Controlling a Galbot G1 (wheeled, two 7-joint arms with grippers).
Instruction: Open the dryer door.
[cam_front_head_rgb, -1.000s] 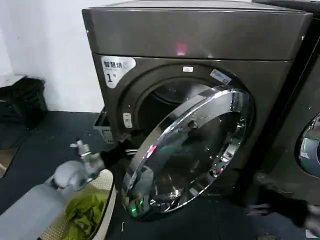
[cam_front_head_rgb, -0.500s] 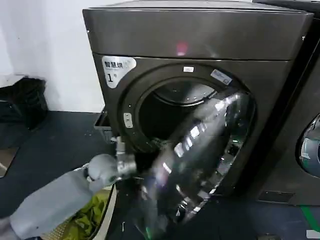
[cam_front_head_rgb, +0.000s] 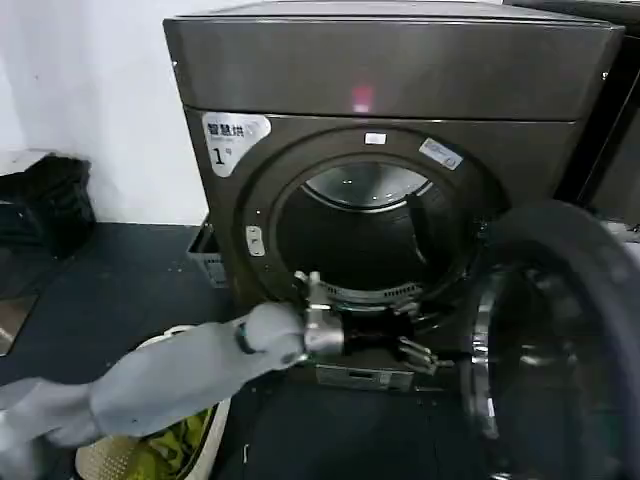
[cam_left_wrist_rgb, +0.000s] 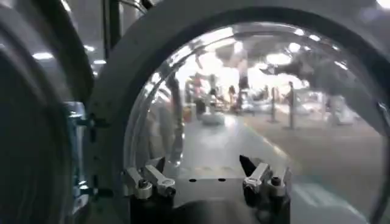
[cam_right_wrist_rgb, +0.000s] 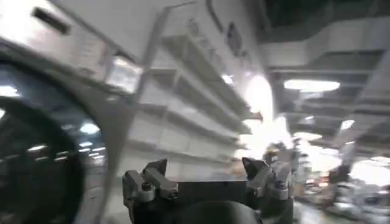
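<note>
The dryer (cam_front_head_rgb: 390, 80) stands straight ahead in the head view, a dark bronze-grey box with a white "1" sticker (cam_front_head_rgb: 232, 135) at its upper left corner and a small pink light (cam_front_head_rgb: 362, 98) on the top panel. Its round opening is fully exposed, and the metal drum (cam_front_head_rgb: 365, 215) shows inside.

The door (cam_front_head_rgb: 560, 350) is swung wide open on the right side of the machine, hinged there and standing out toward the camera. Its dark grey inner side faces the view, with a strip of chrome rim along its left edge. In the left wrist view the door (cam_left_wrist_rgb: 244, 109) is close ahead, its tinted glass inside a broad grey ring.

The left arm reaches across from the lower left, below the drum opening. The left gripper (cam_front_head_rgb: 418, 352) is at the lower front of the dryer, between the opening and the door's left edge. Its fingers (cam_left_wrist_rgb: 143, 181) are spread apart and hold nothing; whether they touch the door cannot be told.

The right gripper (cam_right_wrist_rgb: 204, 173) is seen from its own wrist camera, raised in open air with shelving and ceiling lights beyond it. Its fingers (cam_right_wrist_rgb: 146, 179) are likewise spread wide and empty.

A basket (cam_front_head_rgb: 205, 430) with green cloth (cam_front_head_rgb: 165, 455) sits on the dark floor (cam_front_head_rgb: 110, 280) at the lower left, partly under the left arm.
</note>
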